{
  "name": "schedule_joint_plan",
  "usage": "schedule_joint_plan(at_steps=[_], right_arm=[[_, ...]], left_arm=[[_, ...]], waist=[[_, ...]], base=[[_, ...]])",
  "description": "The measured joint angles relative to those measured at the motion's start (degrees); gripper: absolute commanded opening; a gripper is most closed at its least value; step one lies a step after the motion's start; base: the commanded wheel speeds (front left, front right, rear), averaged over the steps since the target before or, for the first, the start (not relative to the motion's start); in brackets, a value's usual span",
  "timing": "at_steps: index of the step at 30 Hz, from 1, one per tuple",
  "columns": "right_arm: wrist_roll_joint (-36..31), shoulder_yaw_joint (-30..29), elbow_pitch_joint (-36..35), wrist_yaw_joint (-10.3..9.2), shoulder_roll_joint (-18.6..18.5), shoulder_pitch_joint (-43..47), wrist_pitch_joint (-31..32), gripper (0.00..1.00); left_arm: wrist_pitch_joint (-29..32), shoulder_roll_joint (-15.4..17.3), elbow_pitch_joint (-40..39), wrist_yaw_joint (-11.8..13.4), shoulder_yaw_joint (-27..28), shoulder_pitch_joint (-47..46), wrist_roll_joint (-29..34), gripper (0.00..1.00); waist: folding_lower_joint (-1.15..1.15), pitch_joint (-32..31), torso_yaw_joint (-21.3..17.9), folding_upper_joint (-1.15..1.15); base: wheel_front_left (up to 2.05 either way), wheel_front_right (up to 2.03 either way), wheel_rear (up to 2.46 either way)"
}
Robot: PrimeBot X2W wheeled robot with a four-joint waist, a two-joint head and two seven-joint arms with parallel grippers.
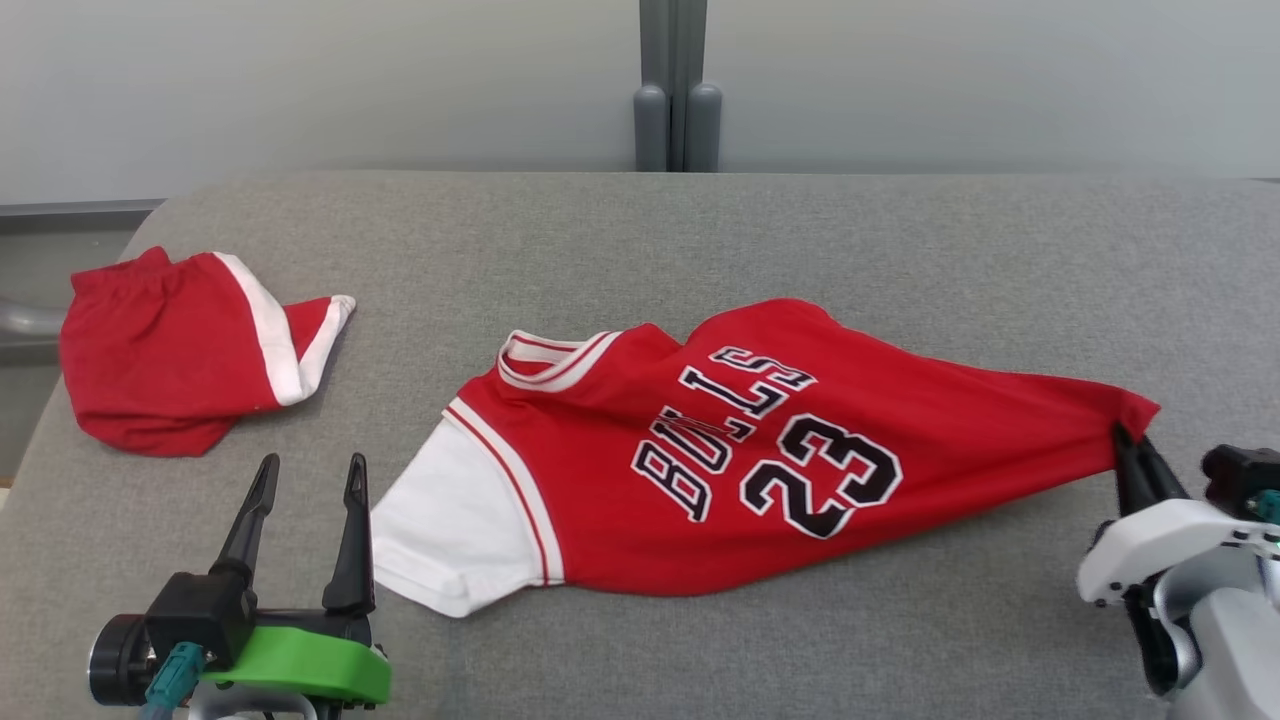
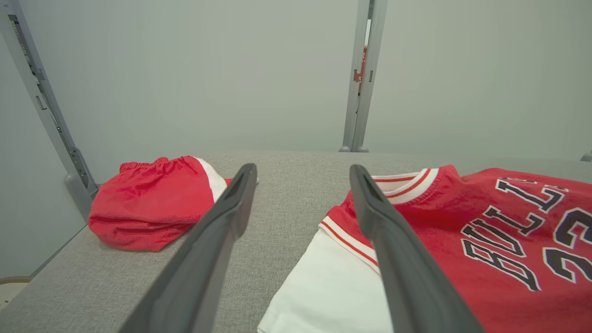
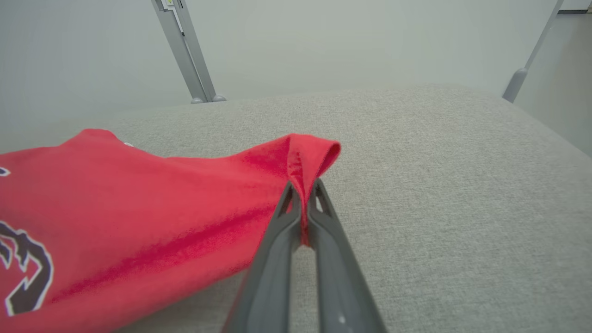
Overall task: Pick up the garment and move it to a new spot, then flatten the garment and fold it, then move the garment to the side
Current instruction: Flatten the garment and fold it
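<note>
Right gripper point(image 1: 1122, 438) low at the right, fingers pinching a hem corner of the red 23 jersey point(image 1: 940, 430), stretched across the grey cushion point(image 1: 800, 230), left gripper point(image 1: 312, 465) spread wide, empty, just beside the white sleeve point(image 1: 450, 530), red shorts point(image 1: 160, 360) far left

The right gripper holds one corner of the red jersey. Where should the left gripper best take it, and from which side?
Probably the white sleeve, at its near outer edge. It lies flat, closest to the open left gripper. So come in low from the robot's left end of the jersey, opposite the right gripper, which pinches the hem corner.
</note>
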Motion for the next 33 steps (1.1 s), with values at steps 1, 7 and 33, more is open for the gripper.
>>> schedule_joint_plan(at_steps=[1, 7, 33], right_arm=[[-0.01, -0.73, -1.35, -0.01, -0.69, 0.90, 0.00, 0.00], [-0.99, -6.97, -10.63, -0.01, -4.91, 5.83, 0.01, 0.00], [-4.10, 9.16, -12.14, -0.01, 0.08, -21.67, 8.46, 0.00]], left_arm=[[0.00, -0.09, -0.11, 0.00, 0.12, 0.18, 0.03, 1.00], [0.00, -0.40, -0.58, -0.01, 0.83, 0.96, 0.33, 1.00], [0.00, -2.33, 1.16, -0.69, -1.40, -3.23, 0.52, 1.00]], waist=[[0.00, -0.12, -0.24, 0.00], [0.00, -0.49, -1.57, 0.00], [0.00, 3.41, 5.54, 0.00]], base=[[0.00, 0.00, 0.00], [0.00, 0.00, 0.00], [0.00, 0.00, 0.00]])
